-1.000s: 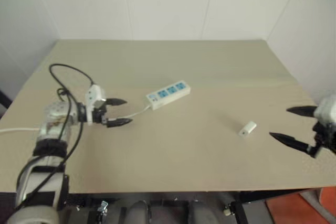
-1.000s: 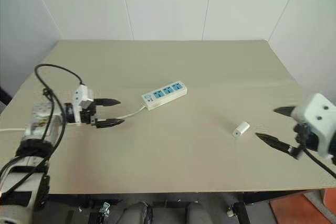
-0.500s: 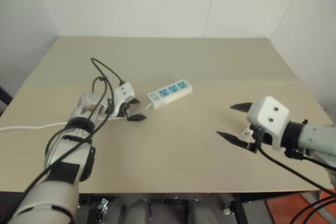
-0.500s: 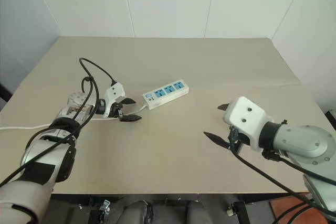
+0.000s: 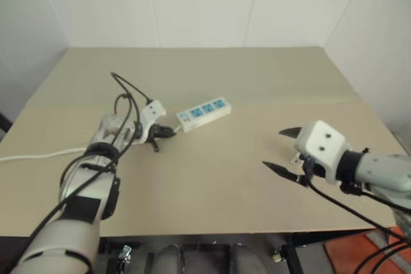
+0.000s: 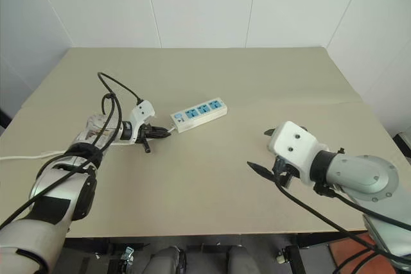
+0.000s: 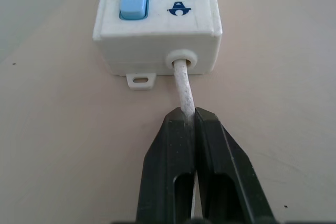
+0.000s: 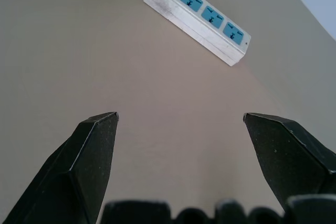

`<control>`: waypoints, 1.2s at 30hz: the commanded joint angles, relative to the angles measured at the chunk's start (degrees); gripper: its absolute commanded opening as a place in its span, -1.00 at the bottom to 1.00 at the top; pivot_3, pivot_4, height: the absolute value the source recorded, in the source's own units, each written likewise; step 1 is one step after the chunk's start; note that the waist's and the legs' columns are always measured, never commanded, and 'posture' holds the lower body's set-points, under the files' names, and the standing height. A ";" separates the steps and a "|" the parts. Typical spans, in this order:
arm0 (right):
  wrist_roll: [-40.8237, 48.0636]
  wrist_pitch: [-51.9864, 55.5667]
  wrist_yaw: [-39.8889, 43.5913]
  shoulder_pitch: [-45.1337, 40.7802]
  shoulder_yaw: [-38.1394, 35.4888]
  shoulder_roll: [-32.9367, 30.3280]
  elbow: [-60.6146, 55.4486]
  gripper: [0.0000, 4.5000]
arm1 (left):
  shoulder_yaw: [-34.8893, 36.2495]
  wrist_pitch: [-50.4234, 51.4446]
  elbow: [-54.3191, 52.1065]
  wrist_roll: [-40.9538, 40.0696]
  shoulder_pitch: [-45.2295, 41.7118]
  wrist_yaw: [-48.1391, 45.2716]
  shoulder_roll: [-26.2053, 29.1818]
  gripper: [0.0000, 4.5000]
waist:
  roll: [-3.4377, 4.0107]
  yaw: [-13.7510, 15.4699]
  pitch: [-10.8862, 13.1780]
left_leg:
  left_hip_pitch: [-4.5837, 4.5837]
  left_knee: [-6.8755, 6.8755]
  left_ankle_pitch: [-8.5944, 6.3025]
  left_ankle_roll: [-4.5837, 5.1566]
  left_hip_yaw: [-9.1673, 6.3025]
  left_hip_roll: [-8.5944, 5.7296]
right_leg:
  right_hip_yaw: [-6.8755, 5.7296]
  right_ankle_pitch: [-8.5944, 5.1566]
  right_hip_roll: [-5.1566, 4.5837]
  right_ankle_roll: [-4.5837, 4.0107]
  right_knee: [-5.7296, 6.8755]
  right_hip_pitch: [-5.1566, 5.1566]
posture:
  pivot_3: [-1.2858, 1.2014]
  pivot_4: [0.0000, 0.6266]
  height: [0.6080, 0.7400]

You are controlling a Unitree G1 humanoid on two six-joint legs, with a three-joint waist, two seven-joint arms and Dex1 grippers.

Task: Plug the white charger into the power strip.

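Left pincer (image 7: 190,129) is clamped on the thin cord (image 7: 182,85) just behind the power strip (image 5: 204,111), whose long axis runs straight ahead of it on the counter (image 5: 212,178). Right pincer (image 6: 266,151) stands wide, empty, well apart. White charger cannot be located.

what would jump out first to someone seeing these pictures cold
The left gripper, shut on the thin white cord right where it leaves the switch end of the power strip, at the table's left-centre. On the right, the right gripper hangs wide open above bare tabletop, its fingers pointing toward the strip.
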 commanded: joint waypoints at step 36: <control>-9.21 -8.46 -0.25 -2.10 6.13 3.93 4.19 1.00 | 15.27 6.62 -34.13 -32.04 23.65 -29.19 10.36 0.98 | 0.00 0.23 -0.01 | -0.05 0.00 0.01 -0.02 -0.09 0.08 | 0.00 0.01 -0.02 -0.03 -0.01 -0.09 | 0.03 -0.52 1.00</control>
